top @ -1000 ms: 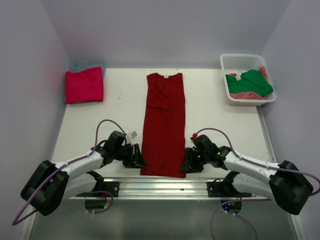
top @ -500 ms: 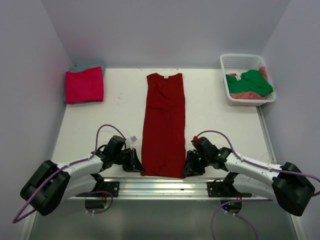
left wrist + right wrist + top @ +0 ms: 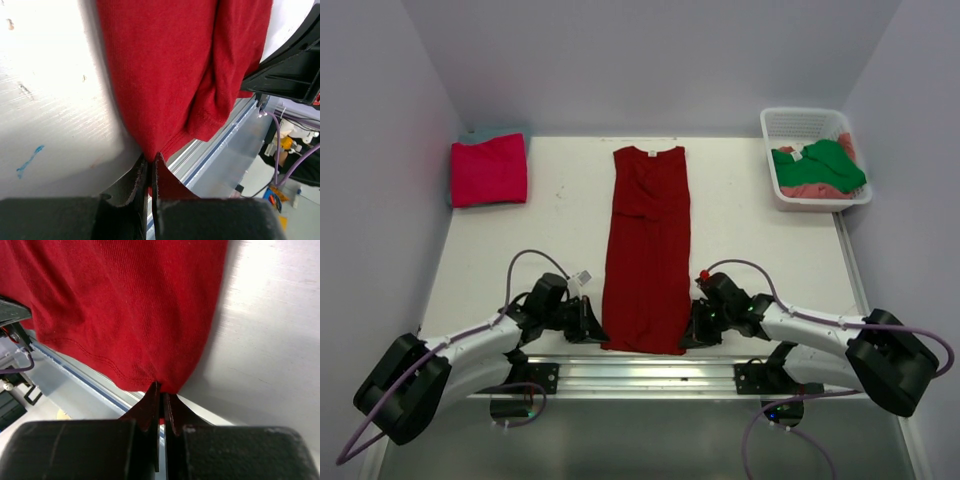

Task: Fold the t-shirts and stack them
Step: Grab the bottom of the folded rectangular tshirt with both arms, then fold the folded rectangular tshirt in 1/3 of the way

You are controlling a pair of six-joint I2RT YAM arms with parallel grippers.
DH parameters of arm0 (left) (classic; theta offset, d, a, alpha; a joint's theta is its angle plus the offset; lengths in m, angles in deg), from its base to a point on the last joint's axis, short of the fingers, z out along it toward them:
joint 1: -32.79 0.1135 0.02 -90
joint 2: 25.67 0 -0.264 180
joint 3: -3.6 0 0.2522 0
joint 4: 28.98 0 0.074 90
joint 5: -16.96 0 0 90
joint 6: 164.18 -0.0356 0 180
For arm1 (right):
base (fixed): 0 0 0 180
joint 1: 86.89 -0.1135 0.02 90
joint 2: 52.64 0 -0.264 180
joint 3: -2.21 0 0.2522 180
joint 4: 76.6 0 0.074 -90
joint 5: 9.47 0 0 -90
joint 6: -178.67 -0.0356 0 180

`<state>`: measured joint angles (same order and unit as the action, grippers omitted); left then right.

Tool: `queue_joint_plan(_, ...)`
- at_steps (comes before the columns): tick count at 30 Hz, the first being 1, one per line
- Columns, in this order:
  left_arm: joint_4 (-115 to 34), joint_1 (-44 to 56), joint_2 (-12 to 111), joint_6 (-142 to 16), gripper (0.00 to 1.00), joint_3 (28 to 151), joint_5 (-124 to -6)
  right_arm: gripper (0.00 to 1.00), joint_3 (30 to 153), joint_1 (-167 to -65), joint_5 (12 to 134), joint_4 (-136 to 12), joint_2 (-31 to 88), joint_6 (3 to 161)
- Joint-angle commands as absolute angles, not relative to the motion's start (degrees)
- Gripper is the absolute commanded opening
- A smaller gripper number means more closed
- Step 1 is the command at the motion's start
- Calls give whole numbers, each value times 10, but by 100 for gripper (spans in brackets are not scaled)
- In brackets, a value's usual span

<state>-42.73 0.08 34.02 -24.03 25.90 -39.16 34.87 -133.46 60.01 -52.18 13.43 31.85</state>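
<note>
A dark red t-shirt [image 3: 648,240] lies folded into a long narrow strip down the middle of the table, collar at the far end. My left gripper [image 3: 598,334] is shut on its near left hem corner [image 3: 150,150]. My right gripper [image 3: 688,338] is shut on its near right hem corner [image 3: 161,385]. A folded magenta-pink t-shirt [image 3: 488,170] lies on a teal one [image 3: 492,132] at the far left. A green t-shirt [image 3: 820,165] and a salmon-pink one [image 3: 815,190] lie in the basket.
A white lattice basket [image 3: 798,121] stands at the far right. A metal rail [image 3: 640,372] runs along the table's near edge, just below the hem. Walls close in the left, right and far sides.
Both grippers have slid a little toward the near edge and closed onto the hem corners of the dark red shirt. The shirt's near edge has narrowed slightly.
</note>
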Motion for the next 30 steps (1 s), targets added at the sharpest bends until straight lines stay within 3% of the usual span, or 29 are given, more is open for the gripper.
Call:
queue_joint_plan(1,-455,-3,298,-241,0,268,-418,0,336,-1338,639,-497,113,329)
queue_joint_plan(7,-477,-3,230,-251,0,301,-458,0,407,-1337,686,-412,63,393)
queue_joint_plan(13,-470,-3,231,-305,0,327,-527,0,502,-1337,748,-383,107,469)
queue_joint_plan(24,-377,-1,362,-354,0,437,-638,0,613,-1326,907,-400,183,541)
queue_joint_plan(30,-343,4,421,-374,0,500,-684,0,647,-1298,931,-425,232,575)
